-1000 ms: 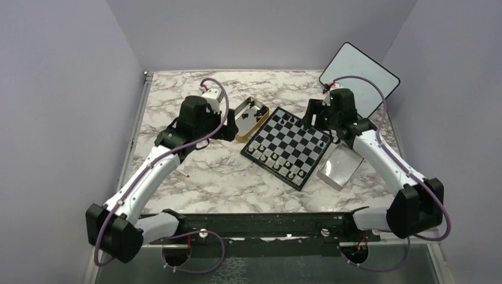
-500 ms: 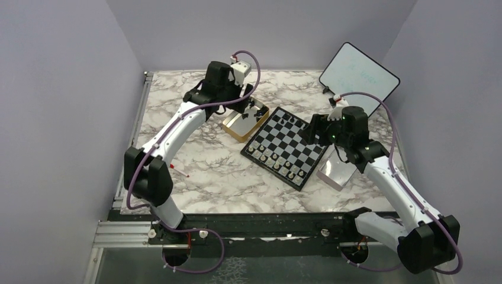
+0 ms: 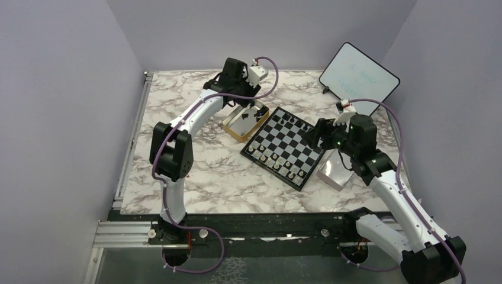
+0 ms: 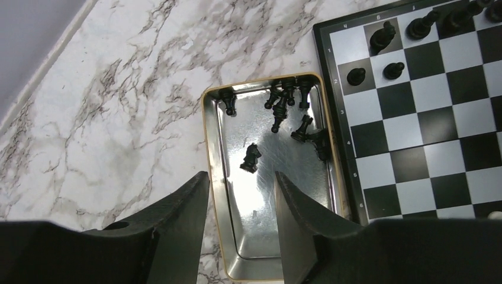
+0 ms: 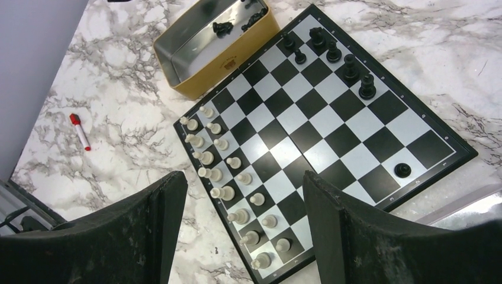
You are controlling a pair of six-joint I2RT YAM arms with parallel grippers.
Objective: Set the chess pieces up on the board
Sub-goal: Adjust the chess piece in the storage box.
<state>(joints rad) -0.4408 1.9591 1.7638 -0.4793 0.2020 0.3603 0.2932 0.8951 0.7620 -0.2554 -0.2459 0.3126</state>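
Observation:
The board (image 3: 287, 148) lies mid-table, turned like a diamond. Pale chess pieces (image 5: 219, 160) fill two rows along its near-left side. A few black pieces (image 5: 331, 50) stand at its far corner, and one black pawn (image 5: 402, 170) stands alone near the right corner. Several more black pieces (image 4: 284, 103) and a knight (image 4: 251, 158) lie in the gold tin (image 4: 208, 136) beside the board. My left gripper (image 4: 241, 177) hangs open above the tin's far end, holding nothing. My right gripper (image 5: 243, 180) is open and empty, high over the board's right side.
A white tablet (image 3: 358, 77) leans at the back right. The shiny tin lid (image 3: 337, 168) lies just right of the board, under my right arm. A small red marker (image 3: 179, 171) lies on the marble to the left. A metal rail runs along the table's left edge.
My left arm has swung from left of the tin to reach over it from behind, and its jaws have narrowed. My right gripper has drawn back a little toward the table's near edge.

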